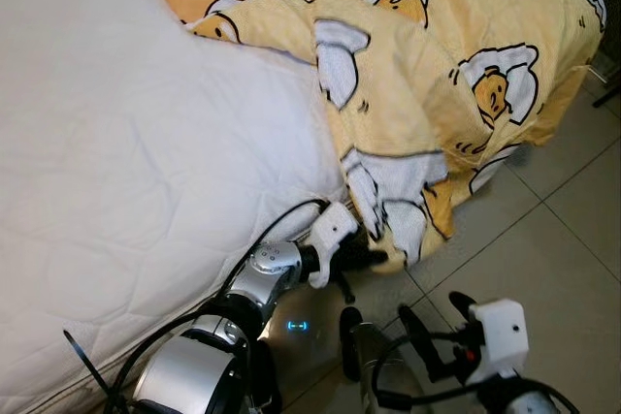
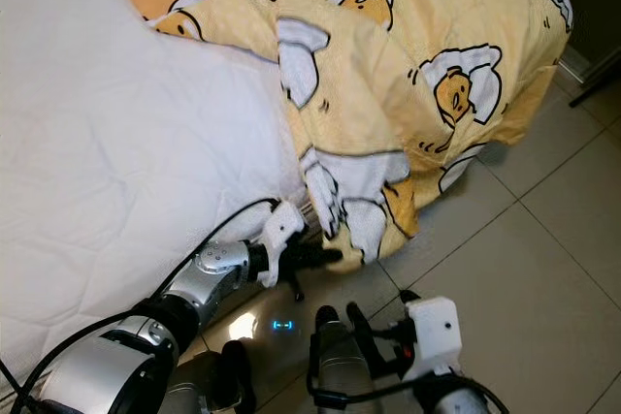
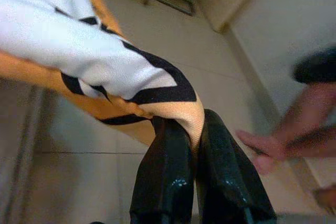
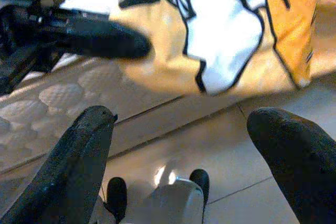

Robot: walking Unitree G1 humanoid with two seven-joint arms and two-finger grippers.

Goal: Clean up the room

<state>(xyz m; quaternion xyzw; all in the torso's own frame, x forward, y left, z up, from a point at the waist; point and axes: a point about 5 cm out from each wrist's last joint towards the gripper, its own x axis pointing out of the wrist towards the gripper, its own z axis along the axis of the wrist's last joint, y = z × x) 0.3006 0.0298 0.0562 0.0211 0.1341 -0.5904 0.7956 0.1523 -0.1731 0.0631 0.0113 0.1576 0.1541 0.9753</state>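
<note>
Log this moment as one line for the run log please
left gripper: shut on blanket corner at bed edge | right gripper: open, low over floor | mattress: bare

— Head views: evenly lit, soft indoor light, white mattress (image 1: 126,143) bright but not blown out. Yellow blanket (image 1: 437,75) crisp, print edges sharp. Dark corner at upper right.
— Glare anywhere?
— Small blue-white reflection on the floor tiles (image 1: 297,325), glossy sheen around it. Highlights on the silver left arm (image 1: 267,273).
— Wrist views?
— Left wrist: soft throughout, black fingers (image 3: 168,182) close and shiny with specular spots; a person's bare feet (image 3: 283,140) smeared, out of focus. Warm cast.
— Right wrist?
— Near fingers (image 4: 79,156) blurred, large, dark. Mattress overexposed at top. Blanket hem moderately sharp. Pale reflection on floor below.
</note>
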